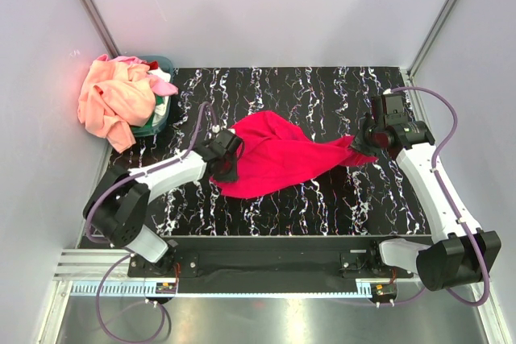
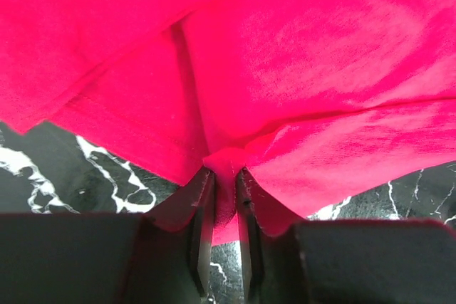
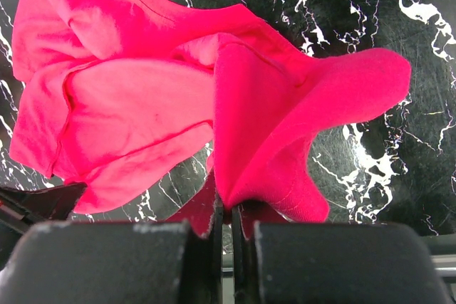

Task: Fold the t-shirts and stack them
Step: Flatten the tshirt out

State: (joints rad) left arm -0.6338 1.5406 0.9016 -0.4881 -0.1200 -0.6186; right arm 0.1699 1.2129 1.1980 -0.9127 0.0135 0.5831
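A crimson-red t-shirt (image 1: 278,155) hangs stretched between my two grippers over the black marbled table (image 1: 322,199). My left gripper (image 1: 228,159) is shut on its left edge; in the left wrist view a pinch of red cloth (image 2: 225,176) sits between the jaws. My right gripper (image 1: 360,153) is shut on its right corner; in the right wrist view the red shirt (image 3: 142,105) fans out from the jaws. Peach-orange (image 1: 117,102), pink and white shirts lie heaped at the back left.
A small teal basket (image 1: 160,118) stands at the table's back left corner under the heap of shirts. White walls close in the table on three sides. A metal rail (image 1: 266,288) runs along the near edge.
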